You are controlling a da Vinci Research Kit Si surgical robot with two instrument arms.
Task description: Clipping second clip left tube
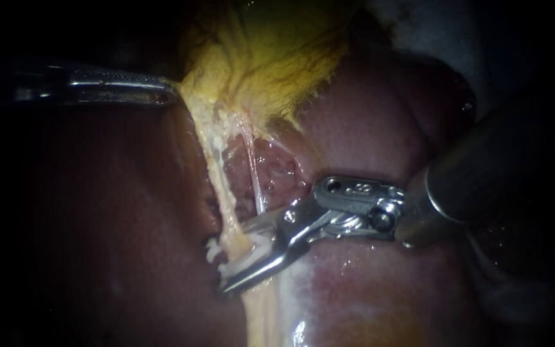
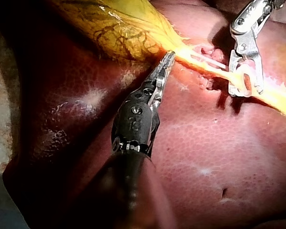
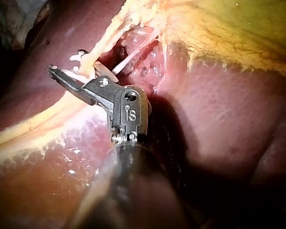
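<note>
From where I stood, the whole step turned on one crossing. The left tube [image 1: 216,180] ran as a pale, taut cord from the neck of the gallbladder [image 1: 271,58] down over the liver [image 1: 367,128]. The right instrument [image 1: 236,257] came at it from the side, so its jaws lay almost square across the tube's long axis. Those jaws were spread, one on each side of the tube's lower end, with a gap showing and nothing squeezed yet. A white clip [image 1: 213,249] showed right at the jaws; I could not tell whether it sat on the tube or was carried in the jaws. A thinner strand [image 1: 256,170] ran just beside the tube and ended near the upper jaw, close enough that I judged it could get caught.

The left instrument [image 1: 165,90] was well apart, up at the gallbladder's edge. Its jaws were pressed together on the yellow tissue there, holding the tube stretched. The right instrument was plainly the nearer one; to my eye, only the closing was left.
</note>
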